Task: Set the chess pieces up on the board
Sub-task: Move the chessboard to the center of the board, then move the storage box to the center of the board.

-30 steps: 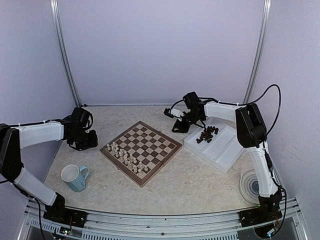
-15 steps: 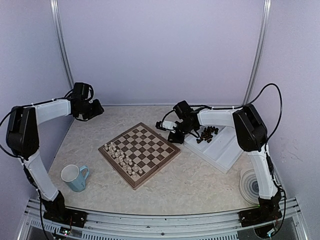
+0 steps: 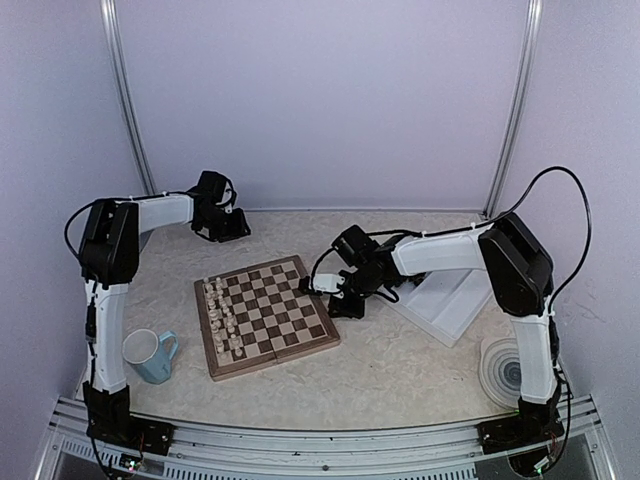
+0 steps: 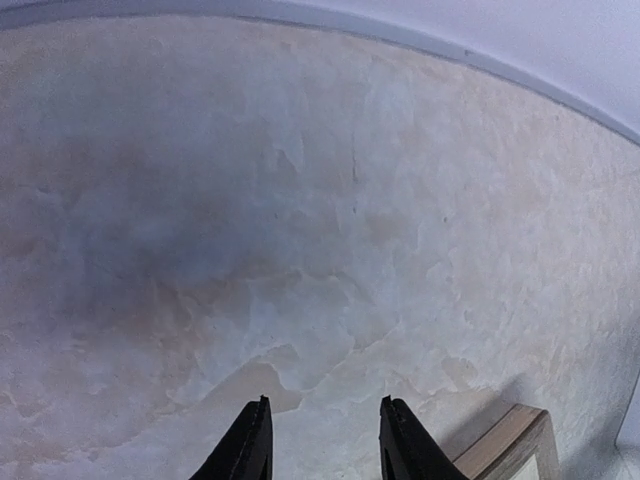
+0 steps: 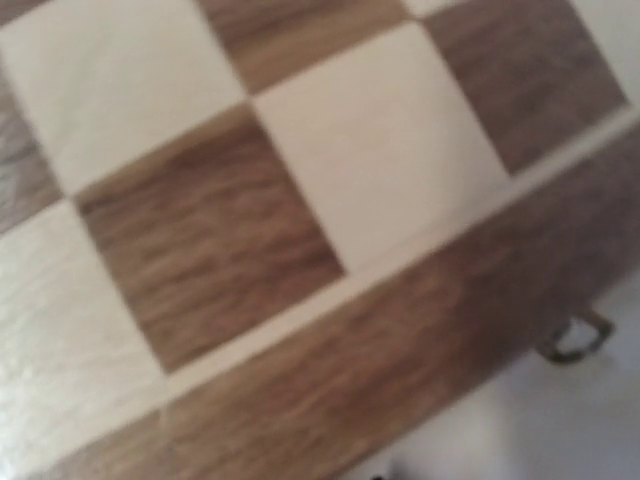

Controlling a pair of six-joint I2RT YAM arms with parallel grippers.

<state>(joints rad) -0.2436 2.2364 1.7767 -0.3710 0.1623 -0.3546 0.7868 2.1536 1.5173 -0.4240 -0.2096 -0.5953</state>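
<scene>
The board (image 3: 278, 308) lies mid-table with cream-white figures (image 3: 220, 312) along its left side. My right gripper (image 3: 333, 297) is low at the board's right edge; whether it touches the edge I cannot tell. The right wrist view is a blurred close-up of the board (image 5: 300, 200), its border and a small metal latch (image 5: 575, 338); its fingers barely show. My left gripper (image 3: 226, 222) hovers at the back of the table, its fingers (image 4: 246, 445) apart over bare tabletop, a board corner (image 4: 512, 446) beside them. The dark chess pieces are mostly hidden from view.
A white ridged tray (image 3: 450, 302) sits right of the board, partly under the right arm. A pale blue mug (image 3: 150, 356) stands at front left. A round coiled object (image 3: 502, 372) lies at front right. Walls close the table's back and sides.
The right gripper moved toward the table's front, to the board's right edge. The board turned and shifted left. The left arm swung from the table's left side to the back.
</scene>
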